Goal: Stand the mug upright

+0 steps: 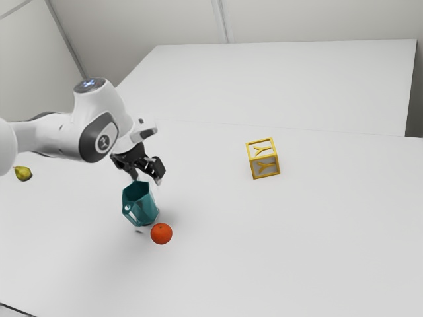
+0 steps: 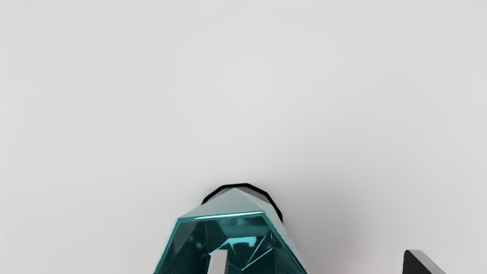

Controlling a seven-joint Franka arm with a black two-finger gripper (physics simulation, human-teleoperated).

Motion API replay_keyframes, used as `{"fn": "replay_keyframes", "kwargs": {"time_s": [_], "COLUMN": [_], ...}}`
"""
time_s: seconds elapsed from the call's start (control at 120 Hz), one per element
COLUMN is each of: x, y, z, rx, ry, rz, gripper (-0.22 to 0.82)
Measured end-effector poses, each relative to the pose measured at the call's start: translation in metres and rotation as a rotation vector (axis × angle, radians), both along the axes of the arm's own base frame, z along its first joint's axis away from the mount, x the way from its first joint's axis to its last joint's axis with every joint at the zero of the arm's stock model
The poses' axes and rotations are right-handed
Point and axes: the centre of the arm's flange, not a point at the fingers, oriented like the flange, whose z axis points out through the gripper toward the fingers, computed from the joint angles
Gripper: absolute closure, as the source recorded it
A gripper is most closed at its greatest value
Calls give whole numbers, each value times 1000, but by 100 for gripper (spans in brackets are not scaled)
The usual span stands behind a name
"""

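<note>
- Mug (image 1: 147, 210): teal, glossy, faceted; mouth up, looks upright on tbl. (image 1: 317, 231); dk. base rim (image 2: 245, 185).
- Loc.: ext. view, orange fruit (image 1: 161, 233) just beside, approx. 5 o'clock.
- Gripper (image 1: 147, 173): approx. 12 o'clock of mug; fingers (image 2: 218, 262) spread, 1 over mouth.

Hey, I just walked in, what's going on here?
A robot arm is working at a mug, its open tool close by, one finger lined up with the mouth and the other out past the side. It isn't gripping the mug, which looks upright, mouth up, beside an orange fruit. A yellow-edged letter block sits farther off.
</note>
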Motion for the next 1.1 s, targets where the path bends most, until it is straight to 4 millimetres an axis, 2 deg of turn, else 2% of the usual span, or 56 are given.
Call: {"fn": "replay_keyframes", "kwargs": {"time_s": [0.258,0.533,0.792,1.1], "x": [19,32,45,46], "y": [-9,-26,-26,-20], "z": [62,105,146,187], "rx": [-7,-13,-10,-3], "ry": [27,81,105,128], "rz": [7,-4,8,32], "gripper": [5,3,2,2]}}
